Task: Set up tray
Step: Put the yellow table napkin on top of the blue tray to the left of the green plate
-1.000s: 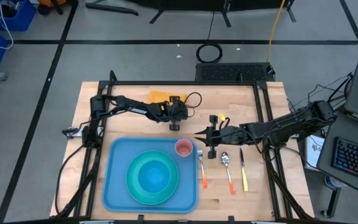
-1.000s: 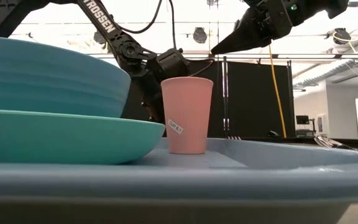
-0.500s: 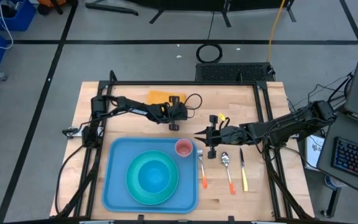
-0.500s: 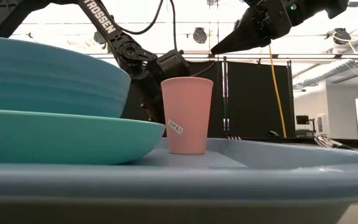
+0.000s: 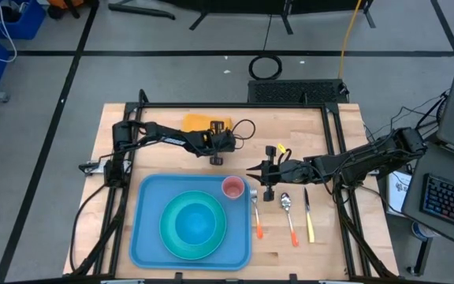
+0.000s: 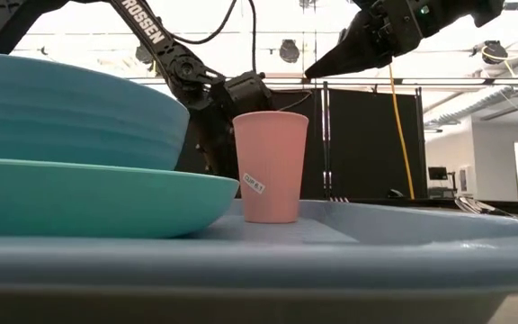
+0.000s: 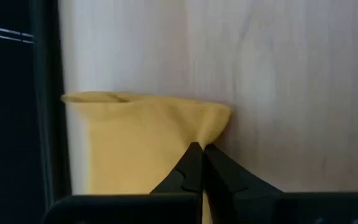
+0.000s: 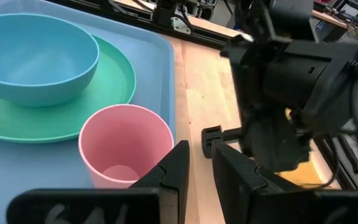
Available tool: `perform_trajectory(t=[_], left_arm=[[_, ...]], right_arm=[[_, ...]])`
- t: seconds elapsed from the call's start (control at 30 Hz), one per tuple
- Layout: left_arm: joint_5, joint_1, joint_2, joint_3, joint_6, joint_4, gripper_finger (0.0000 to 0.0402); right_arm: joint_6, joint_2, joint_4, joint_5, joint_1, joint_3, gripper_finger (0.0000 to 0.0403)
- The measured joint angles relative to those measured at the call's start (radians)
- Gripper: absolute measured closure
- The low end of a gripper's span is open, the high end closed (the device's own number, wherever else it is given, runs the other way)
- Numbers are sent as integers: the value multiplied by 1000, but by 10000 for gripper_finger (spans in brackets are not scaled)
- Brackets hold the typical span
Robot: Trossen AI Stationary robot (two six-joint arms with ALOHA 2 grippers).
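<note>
You closed the left end effector (image 7: 201, 163) on a corner of the yellow cloth (image 7: 138, 146) at the surface's far side, ready for carrying to the tray (image 5: 150, 225) near you, while the right end effector (image 5: 255, 170) hovered narrow beside the pink cup (image 5: 232, 187).

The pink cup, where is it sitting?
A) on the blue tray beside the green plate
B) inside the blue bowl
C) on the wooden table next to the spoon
A: the pink cup stands upright on the tray, just beside the green plate.
</note>
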Motion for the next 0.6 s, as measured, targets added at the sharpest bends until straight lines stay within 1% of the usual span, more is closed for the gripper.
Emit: perform_trajectory(t=[0.07,0.2,0.27,0.33,0.6], left_arm=[[5,0,-35,0,-9,-7,400],[75,6,-84,3,-30,-21,401],[93,6,-101,2,-37,-36,401],[94,7,-114,3,-38,-37,401],[99,6,-116,3,-52,-101,401]], right_arm=[[1,0,0,0,0,0,344],[1,0,0,-2,0,0,344],[1,0,0,-5,0,0,344],[1,0,0,-24,0,0,344],[5,0,5,-26,0,0,344]])
